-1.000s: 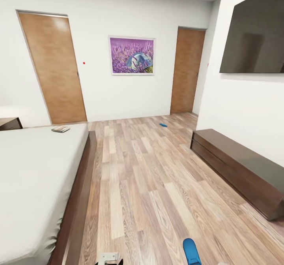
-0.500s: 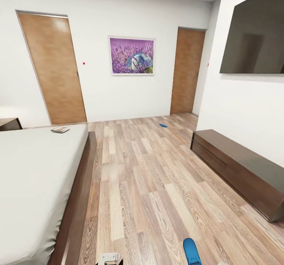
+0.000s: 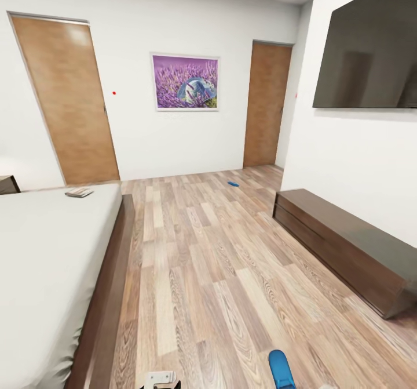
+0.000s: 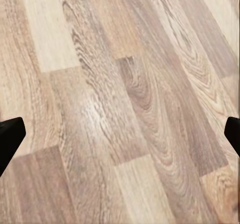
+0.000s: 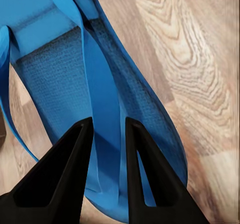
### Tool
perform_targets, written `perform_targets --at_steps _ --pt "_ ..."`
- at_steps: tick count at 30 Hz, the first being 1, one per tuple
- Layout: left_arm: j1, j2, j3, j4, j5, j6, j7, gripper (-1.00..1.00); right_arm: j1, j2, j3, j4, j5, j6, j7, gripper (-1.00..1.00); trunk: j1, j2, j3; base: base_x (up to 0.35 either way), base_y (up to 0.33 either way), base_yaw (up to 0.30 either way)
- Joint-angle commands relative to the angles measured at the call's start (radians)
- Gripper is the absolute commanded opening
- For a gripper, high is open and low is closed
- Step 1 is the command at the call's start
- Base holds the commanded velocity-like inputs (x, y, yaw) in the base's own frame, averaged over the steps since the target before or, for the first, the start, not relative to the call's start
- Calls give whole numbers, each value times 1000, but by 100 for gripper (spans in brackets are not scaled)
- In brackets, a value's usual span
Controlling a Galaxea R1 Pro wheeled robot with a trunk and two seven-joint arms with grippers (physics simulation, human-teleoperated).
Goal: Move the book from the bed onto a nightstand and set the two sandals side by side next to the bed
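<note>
In the right wrist view my right gripper point(image 5: 106, 149) is shut on a strap of one blue sandal point(image 5: 70, 83); that sandal's tip point(image 3: 281, 368) pokes up at the bottom of the head view. The second sandal point(image 3: 233, 184) lies on the floor far ahead, near the right-hand door. The book point(image 3: 79, 192) rests on the far corner of the bed point(image 3: 46, 255). A corner of a nightstand point(image 3: 8, 184) shows beyond the bed at the left edge. My left gripper point(image 4: 120, 134) is open over bare floor, its dark fingertips point(image 4: 10, 136) wide apart.
A long low dark-wood cabinet point(image 3: 341, 247) runs along the right wall under a wall-mounted TV point(image 3: 368, 53). Two wooden doors point(image 3: 66, 99) point(image 3: 265, 104) and a purple picture point(image 3: 185, 81) are on the far wall. Wood-plank floor point(image 3: 202, 261) stretches between bed and cabinet.
The whole head view has shifted a little leftward, so the camera has turned slightly right. The sandal stays held in my right gripper.
</note>
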Motion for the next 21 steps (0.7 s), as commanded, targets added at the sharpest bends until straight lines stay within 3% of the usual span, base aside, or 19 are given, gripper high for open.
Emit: perform_targets --at_steps 1,11,21 --pt "-1 1 -4 1 11 -4 -2 100 -2 1 8 4 -11 0 8 -100 0 0 -1 0 0 -269" --pt "-1 1 -4 1 11 -4 -2 100 -2 1 8 4 -11 0 9 -100 -4 7 2 0 0 -277" --pt "-1 1 -4 1 11 -4 -2 100 -2 1 8 4 -12 0 8 -100 -42 77 33 0 0 -42"
